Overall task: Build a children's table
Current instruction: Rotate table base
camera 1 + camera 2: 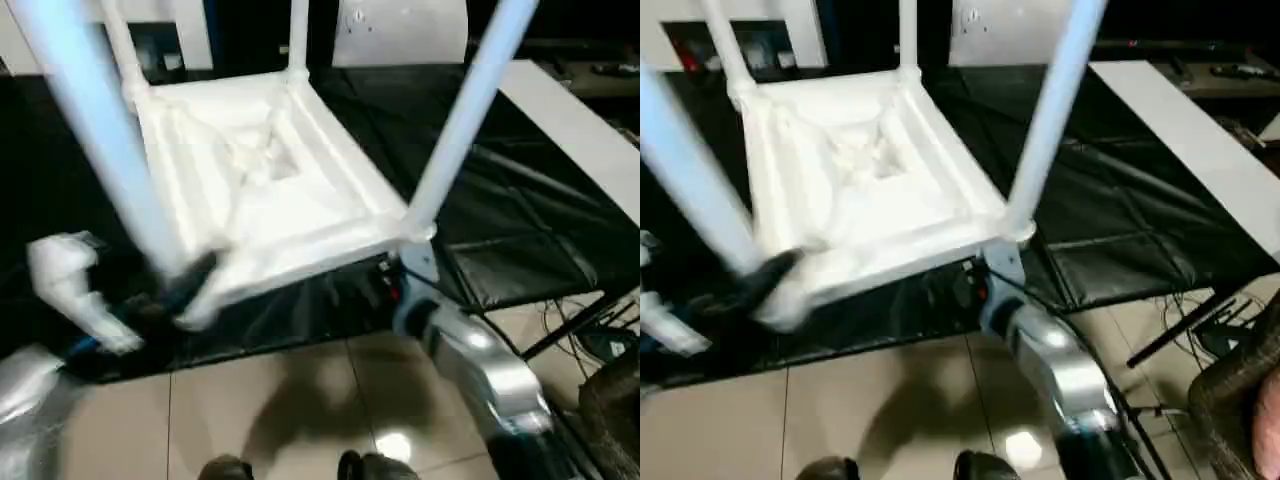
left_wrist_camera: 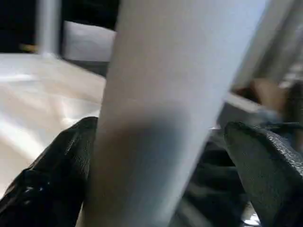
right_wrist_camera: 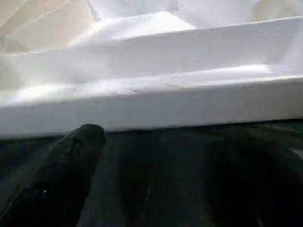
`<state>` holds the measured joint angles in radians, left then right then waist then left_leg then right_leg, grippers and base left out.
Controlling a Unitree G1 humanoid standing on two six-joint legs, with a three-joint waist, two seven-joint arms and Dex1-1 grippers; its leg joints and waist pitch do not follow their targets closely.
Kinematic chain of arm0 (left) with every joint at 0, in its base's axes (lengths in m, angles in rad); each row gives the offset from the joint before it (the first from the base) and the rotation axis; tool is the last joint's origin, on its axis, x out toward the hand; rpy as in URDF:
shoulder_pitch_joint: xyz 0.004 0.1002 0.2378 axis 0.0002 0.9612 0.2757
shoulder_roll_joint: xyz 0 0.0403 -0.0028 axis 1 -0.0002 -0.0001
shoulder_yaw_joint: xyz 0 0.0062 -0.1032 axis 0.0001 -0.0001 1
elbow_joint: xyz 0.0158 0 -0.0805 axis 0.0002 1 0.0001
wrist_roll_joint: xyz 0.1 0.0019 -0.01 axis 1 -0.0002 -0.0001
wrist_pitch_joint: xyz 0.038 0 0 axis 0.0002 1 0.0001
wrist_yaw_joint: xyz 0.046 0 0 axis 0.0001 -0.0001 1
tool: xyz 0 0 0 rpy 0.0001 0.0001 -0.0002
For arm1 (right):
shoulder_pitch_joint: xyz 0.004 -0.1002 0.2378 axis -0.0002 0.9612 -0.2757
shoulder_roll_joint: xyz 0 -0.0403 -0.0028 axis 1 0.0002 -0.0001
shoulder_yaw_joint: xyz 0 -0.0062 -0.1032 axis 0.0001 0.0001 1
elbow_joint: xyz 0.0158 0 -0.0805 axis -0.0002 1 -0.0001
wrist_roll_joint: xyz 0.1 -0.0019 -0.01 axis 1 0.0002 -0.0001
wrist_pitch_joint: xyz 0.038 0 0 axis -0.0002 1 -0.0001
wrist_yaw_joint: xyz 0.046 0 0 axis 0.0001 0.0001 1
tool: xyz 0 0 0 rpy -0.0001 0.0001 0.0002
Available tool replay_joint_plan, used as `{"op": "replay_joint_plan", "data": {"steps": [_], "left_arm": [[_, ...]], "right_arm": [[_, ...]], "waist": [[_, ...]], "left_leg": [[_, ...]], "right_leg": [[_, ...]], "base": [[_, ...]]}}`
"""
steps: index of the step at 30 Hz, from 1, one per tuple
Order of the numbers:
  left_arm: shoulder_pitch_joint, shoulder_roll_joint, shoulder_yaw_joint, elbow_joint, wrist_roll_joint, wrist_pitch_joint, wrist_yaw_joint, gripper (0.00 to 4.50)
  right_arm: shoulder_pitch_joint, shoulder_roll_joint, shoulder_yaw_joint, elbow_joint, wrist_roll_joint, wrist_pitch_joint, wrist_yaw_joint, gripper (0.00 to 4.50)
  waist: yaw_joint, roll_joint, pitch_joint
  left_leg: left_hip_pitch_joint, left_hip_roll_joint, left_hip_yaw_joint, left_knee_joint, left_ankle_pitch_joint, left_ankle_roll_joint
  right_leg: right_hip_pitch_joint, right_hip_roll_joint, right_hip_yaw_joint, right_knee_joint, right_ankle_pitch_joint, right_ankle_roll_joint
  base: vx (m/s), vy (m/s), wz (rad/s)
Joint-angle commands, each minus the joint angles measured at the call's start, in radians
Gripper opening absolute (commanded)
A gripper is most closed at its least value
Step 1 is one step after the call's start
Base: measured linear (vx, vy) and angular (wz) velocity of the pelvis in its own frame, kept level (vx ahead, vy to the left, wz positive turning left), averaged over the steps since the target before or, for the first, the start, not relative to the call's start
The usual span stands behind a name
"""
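The children's table (image 1: 270,190) lies upside down on the black-covered work table (image 1: 520,230), its ribbed underside facing up and its near edge reaching close to the work table's front edge, above the tan tiled floor (image 1: 300,410). All four white legs stand in the corner sockets: two far legs rise at the back, the near-left leg (image 1: 100,130) slants up across the left of the head view, and the near-right leg (image 1: 470,110) rises from the front right corner.

My left gripper (image 2: 165,161) sits at the front left corner, its two black fingers (image 2: 57,175) spread wide on either side of the near-left leg; in the wrist view a gap shows between the leg and the farther finger, so the leg stands between my fingers unclamped.

My right gripper (image 1: 400,285) is low at the front right corner, just below the tabletop's rim by the foot of the near-right leg, my silver forearm (image 1: 490,370) running down from it. In the right wrist view one black finger (image 3: 71,165) lies on the dark cloth just beside the white rim (image 3: 156,109), apart from it; these fingers stand wide open, holding nothing.

A white cabinet (image 1: 400,30) stands behind the work table, and cables (image 1: 590,330) trail on the floor to the right.
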<state>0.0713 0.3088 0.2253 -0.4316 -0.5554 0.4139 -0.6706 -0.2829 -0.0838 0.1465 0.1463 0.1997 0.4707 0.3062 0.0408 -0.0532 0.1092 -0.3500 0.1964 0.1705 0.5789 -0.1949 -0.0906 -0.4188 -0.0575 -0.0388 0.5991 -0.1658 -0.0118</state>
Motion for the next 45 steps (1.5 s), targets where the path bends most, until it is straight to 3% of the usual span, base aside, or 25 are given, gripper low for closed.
{"op": "replay_joint_plan", "data": {"steps": [1, 2, 6, 10, 13, 16, 19, 23, 25, 26, 27, 30, 31, 32, 34, 35, 36, 37, 38, 39, 41, 42, 43, 45], "left_arm": [[-0.006, -0.001, -0.053, -0.032, -0.009, 0.021, 0.001, 4.45], [-0.026, -0.016, -0.117, -0.046, -0.016, 0.042, 0.004, 4.45], [-0.059, -0.052, -0.241, -0.073, -0.032, 0.088, -0.013, 4.45], [-0.107, -0.104, -0.338, -0.063, -0.027, 0.103, -0.02, 4.45], [-0.152, -0.151, -0.393, -0.033, -0.015, 0.1, -0.021, 4.45], [-0.224, -0.199, -0.457, 0.057, 0.051, 0.041, -0.028, 4.45], [-0.271, -0.228, -0.474, 0.113, 0.07, 0.013, -0.033, 4.45], [-0.366, -0.289, -0.495, 0.222, 0.113, -0.048, -0.028, 4.45], [-0.422, -0.301, -0.49, 0.316, 0.171, -0.12, -0.002, 4.45], [-0.433, -0.3, -0.485, 0.339, 0.184, -0.137, 0.004, 4.45], [-0.456, -0.292, -0.476, 0.381, 0.217, -0.174, 0.019, 4.45], [-0.503, -0.262, -0.438, 0.454, 0.251, -0.215, 0.041, 4.45], [-0.512, -0.255, -0.427, 0.47, 0.258, -0.225, 0.042, 4.45], [-0.517, -0.244, -0.419, 0.477, 0.264, -0.23, 0.038, 4.45], [-0.521, -0.23, -0.408, 0.488, 0.267, -0.238, 0.025, 4.45], [-0.516, -0.219, -0.399, 0.488, 0.25, -0.232, 0.003, 4.45], [-0.514, -0.214, -0.396, 0.489, 0.241, -0.23, -0.008, 4.45], [-0.505, -0.197, -0.395, 0.482, 0.235, -0.226, -0.027, 4.45], [-0.505, -0.197, -0.395, 0.482, 0.235, -0.226, -0.027, 4.45], [-0.497, -0.182, -0.397, 0.48, 0.227, -0.222, -0.049, 4.45], [-0.468, -0.125, -0.402, 0.462, 0.197, -0.203, -0.127, 4.45], [-0.455, -0.095, -0.398, 0.461, 0.176, -0.191, -0.178, 4.45], [-0.449, -0.075, -0.396, 0.467, 0.168, -0.188, -0.207, 4.45], [-0.44, -0.028, -0.387, 0.488, 0.166, -0.192, -0.265, 4.3]], "right_arm": [[-0.019, 0.003, -0.022, 0.042, -0.012, -0.018, -0.021, 4.5], [-0.055, 0.02, -0.03, 0.091, -0.018, -0.035, -0.033, 4.5], [-0.099, 0.038, -0.034, 0.143, -0.021, -0.058, -0.034, 4.5], [-0.114, 0.049, -0.021, 0.164, -0.025, -0.076, -0.02, 4.5], [-0.115, 0.053, -0.01, 0.171, -0.03, -0.083, -0.021, 4.5], [-0.138, 0.066, -0.021, 0.222, -0.047, -0.117, -0.027, 4.5], [-0.157, 0.074, -0.035, 0.25, -0.05, -0.134, -0.026, 4.5], [-0.189, 0.078, -0.05, 0.31, -0.062, -0.172, -0.035, 4.5], [-0.203, 0.074, -0.069, 0.339, -0.07, -0.191, -0.06, 4.5], [-0.204, 0.074, -0.074, 0.345, -0.071, -0.196, -0.068, 4.5], [-0.206, 0.072, -0.088, 0.352, -0.072, -0.204, -0.085, 4.5], [-0.195, 0.049, -0.125, 0.363, -0.082, -0.231, -0.125, 4.5], [-0.188, 0.041, -0.139, 0.366, -0.088, -0.242, -0.14, 4.5], [-0.176, 0.025, -0.144, 0.361, -0.095, -0.263, -0.134, 4.5], [-0.153, 0.0, -0.153, 0.351, -0.11, -0.293, -0.136, 4.5], [-0.129, -0.013, -0.167, 0.323, -0.091, -0.29, -0.109, 4.5], [-0.119, -0.018, -0.173, 0.31, -0.083, -0.286, -0.097, 4.5], [-0.099, -0.028, -0.181, 0.284, -0.073, -0.284, -0.081, 4.5], [-0.099, -0.028, -0.181, 0.284, -0.073, -0.284, -0.081, 4.5], [-0.084, -0.037, -0.186, 0.263, -0.067, -0.283, -0.071, 4.5], [-0.038, -0.068, -0.218, 0.186, -0.041, -0.271, -0.059, 4.5], [-0.023, -0.082, -0.225, 0.157, -0.031, -0.265, -0.045, 4.5], [-0.013, -0.095, -0.228, 0.139, -0.026, -0.268, -0.032, 4.5], [0.013, -0.125, -0.232, 0.087, -0.008, -0.277, 0.015, 4.5]], "waist": [[0.0, 0.019, -0.058], [-0.002, 0.014, -0.059], [-0.003, 0.014, -0.059], [-0.011, 0.011, -0.062], [-0.015, 0.011, -0.064], [-0.019, 0.012, -0.066], [-0.022, 0.013, -0.068], [-0.021, 0.018, -0.074], [-0.021, 0.019, -0.078], [-0.02, 0.02, -0.077], [-0.02, 0.019, -0.078], [-0.019, 0.021, -0.08], [-0.017, 0.026, -0.083], [-0.015, 0.032, -0.083], [-0.011, 0.027, -0.084], [0.002, 0.047, -0.087], [0.003, 0.045, -0.088], [0.006, 0.051, -0.092], [0.007, 0.048, -0.09], [0.007, 0.052, -0.091], [0.011, 0.063, -0.094], [0.009, 0.056, -0.092], [0.009, 0.07, -0.097], [0.007, 0.067, -0.099]], "left_leg": [[-0.001, 0.019, 0.0, -0.07, -0.207, -0.018], [-0.004, 0.019, 0.001, -0.069, -0.188, -0.011], [-0.004, 0.019, 0.002, -0.066, -0.172, -0.009], [-0.013, 0.016, 0.001, -0.064, -0.152, -0.006], [-0.01, 0.016, 0.003, -0.06, -0.146, -0.001], [-0.011, 0.016, 0.002, -0.06, -0.152, 0.004], [-0.01, 0.016, 0.003, -0.058, -0.157, 0.004], [-0.006, 0.017, 0.004, -0.053, -0.128, 0.013], [-0.01, 0.016, 0.001, -0.051, -0.124, 0.017], [-0.007, 0.016, 0.003, -0.051, -0.137, 0.02], [-0.014, 0.016, -0.001, -0.053, -0.139, 0.021], [-0.009, 0.015, 0.001, -0.05, -0.149, 0.018], [-0.008, 0.014, 0.001, -0.049, -0.147, 0.013], [-0.007, 0.015, 0.001, -0.05, -0.149, 0.009], [-0.006, 0.015, 0.003, -0.047, -0.152, 0.01], [-0.002, 0.016, 0.004, -0.046, -0.152, 0.009], [-0.003, 0.015, 0.005, -0.045, -0.15, 0.011], [-0.003, 0.014, 0.004, -0.045, -0.151, 0.017], [-0.006, 0.013, 0.005, -0.046, -0.161, 0.024], [-0.007, 0.013, 0.004, -0.046, -0.168, 0.024], [-0.006, 0.013, 0.002, -0.046, -0.181, 0.018], [-0.007, 0.012, 0.003, -0.048, -0.187, 0.021], [-0.006, 0.01, 0.002, -0.047, -0.189, 0.02], [-0.005, 0.008, 0.003, -0.046, -0.191, 0.023]], "right_leg": [[0.046, -0.053, 0.046, -0.059, -0.215, -0.146], [0.049, -0.052, 0.046, -0.056, -0.189, -0.149], [0.049, -0.051, 0.045, -0.055, -0.191, -0.152], [0.057, -0.052, 0.043, -0.056, -0.191, -0.143], [0.056, -0.051, 0.043, -0.057, -0.181, -0.15], [0.059, -0.051, 0.041, -0.059, -0.198, -0.15], [0.058, -0.052, 0.041, -0.062, -0.21, -0.151], [0.058, -0.052, 0.04, -0.057, -0.135, -0.187], [0.066, -0.053, 0.039, -0.051, -0.11, -0.201], [0.063, -0.053, 0.038, -0.056, -0.127, -0.198], [0.071, -0.057, 0.037, -0.056, -0.148, -0.192], [0.067, -0.057, 0.038, -0.06, -0.18, -0.185], [0.067, -0.056, 0.038, -0.059, -0.183, -0.183], [0.066, -0.056, 0.038, -0.058, -0.188, -0.184], [0.066, -0.056, 0.039, -0.058, -0.19, -0.187], [0.064, -0.056, 0.04, -0.056, -0.171, -0.196], [0.065, -0.054, 0.04, -0.056, -0.157, -0.2], [0.068, -0.053, 0.04, -0.051, -0.142, -0.21], [0.067, -0.053, 0.039, -0.056, -0.162, -0.209], [0.068, -0.054, 0.038, -0.057, -0.184, -0.208], [0.068, -0.057, 0.037, -0.062, -0.245, -0.188], [0.068, -0.054, 0.036, -0.067, -0.269, -0.173], [0.067, -0.053, 0.036, -0.066, -0.292, -0.166], [0.064, -0.05, 0.035, -0.072, -0.323, -0.15]], "base": [[0.0, 0.0, 0.0], [0.0, 0.0, 0.0], [0.0, 0.0, 0.0], [0.0, 0.0, 0.0], [0.0, 0.0, 0.0], [0.0, 0.0, 0.0], [0.0, 0.0, 0.0], [0.0, 0.0, 0.0], [0.0, 0.0, 0.0], [0.0, 0.0, 0.0], [0.0, 0.0, 0.0], [0.0, 0.0, 0.0], [0.0, 0.0, 0.0], [0.0, 0.0, 0.0], [0.0, 0.0, 0.0], [0.0, 0.0, 0.0], [0.0, 0.0, 0.0], [0.0, 0.0, 0.0], [0.0, 0.0, 0.0], [0.0, 0.0, 0.0], [0.0, 0.0, 0.0], [0.0, 0.0, 0.0], [0.0, 0.0, 0.0], [0.0, 0.0, 0.0]]}}
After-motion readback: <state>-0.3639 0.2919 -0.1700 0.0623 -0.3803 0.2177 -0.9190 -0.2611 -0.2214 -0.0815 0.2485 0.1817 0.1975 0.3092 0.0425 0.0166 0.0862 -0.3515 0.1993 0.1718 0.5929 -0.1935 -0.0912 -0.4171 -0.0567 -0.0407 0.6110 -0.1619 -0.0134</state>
